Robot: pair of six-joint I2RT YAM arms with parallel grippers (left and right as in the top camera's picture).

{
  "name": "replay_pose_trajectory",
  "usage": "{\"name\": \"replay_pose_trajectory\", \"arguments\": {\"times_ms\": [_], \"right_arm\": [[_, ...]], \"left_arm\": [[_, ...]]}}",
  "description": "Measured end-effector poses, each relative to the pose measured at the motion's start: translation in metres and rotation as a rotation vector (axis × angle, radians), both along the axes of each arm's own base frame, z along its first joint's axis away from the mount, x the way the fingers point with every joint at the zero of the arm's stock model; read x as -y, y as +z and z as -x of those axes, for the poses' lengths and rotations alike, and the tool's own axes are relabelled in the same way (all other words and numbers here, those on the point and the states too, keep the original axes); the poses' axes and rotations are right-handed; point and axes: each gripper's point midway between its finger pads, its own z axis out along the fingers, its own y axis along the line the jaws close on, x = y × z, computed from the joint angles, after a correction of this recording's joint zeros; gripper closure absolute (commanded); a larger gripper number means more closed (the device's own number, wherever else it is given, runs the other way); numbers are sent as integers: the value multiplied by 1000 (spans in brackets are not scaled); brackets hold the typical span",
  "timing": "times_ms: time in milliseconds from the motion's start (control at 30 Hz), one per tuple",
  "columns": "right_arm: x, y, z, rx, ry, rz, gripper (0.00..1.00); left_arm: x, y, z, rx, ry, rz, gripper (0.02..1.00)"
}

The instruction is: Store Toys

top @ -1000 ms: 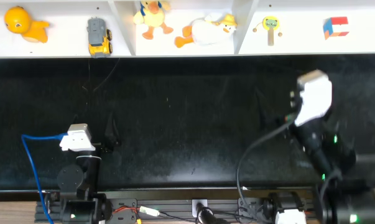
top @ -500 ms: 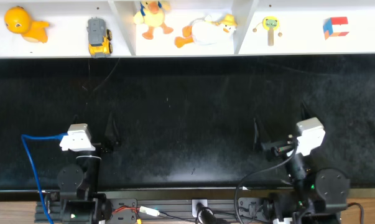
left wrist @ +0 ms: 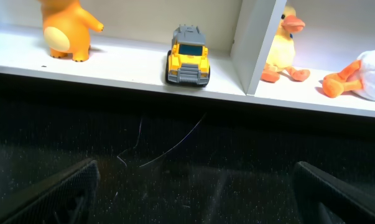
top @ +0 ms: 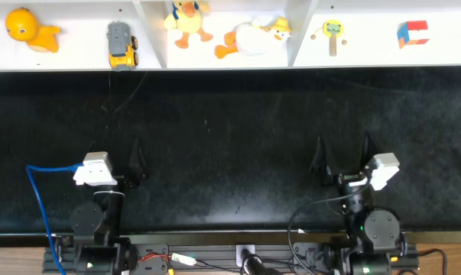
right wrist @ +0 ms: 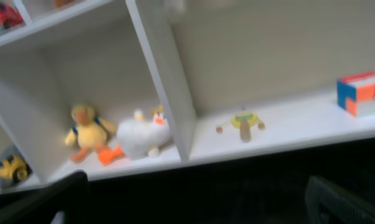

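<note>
Fingers spread and empty, your left gripper point(top: 114, 153) and right gripper point(top: 342, 153) rest well short of the shelf point(top: 69, 61) ahead, where duck point(top: 31, 29), truck point(top: 121, 44), plush toys point(top: 253, 38), rattle point(top: 332, 32) and cube point(top: 413, 33) sit stored, seemingly nothing left.

Ahead of the left gripper point(left wrist: 196, 190), the orange duck point(left wrist: 66, 31) is cropped at the head; the white plush point(left wrist: 374, 73) is cut off by the edge.
</note>
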Motion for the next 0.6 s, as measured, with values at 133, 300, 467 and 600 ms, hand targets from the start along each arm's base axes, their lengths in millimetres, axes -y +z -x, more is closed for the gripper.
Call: {"name": "replay_pose_trajectory", "arguments": {"times_ms": [133, 300, 467, 600], "right_arm": [[-1, -30, -6, -61, 8, -40, 5], [-1, -44, -6, -125, 8, -62, 7], [-1, -45, -6, -127, 8, -72, 5], [-1, -45, -6, -127, 8, -73, 7]], "left_arm": [[0, 0, 0, 0, 0, 0, 20], [0, 0, 0, 0, 0, 0, 20], [0, 0, 0, 0, 0, 0, 23], [0, 0, 0, 0, 0, 0, 23]]}}
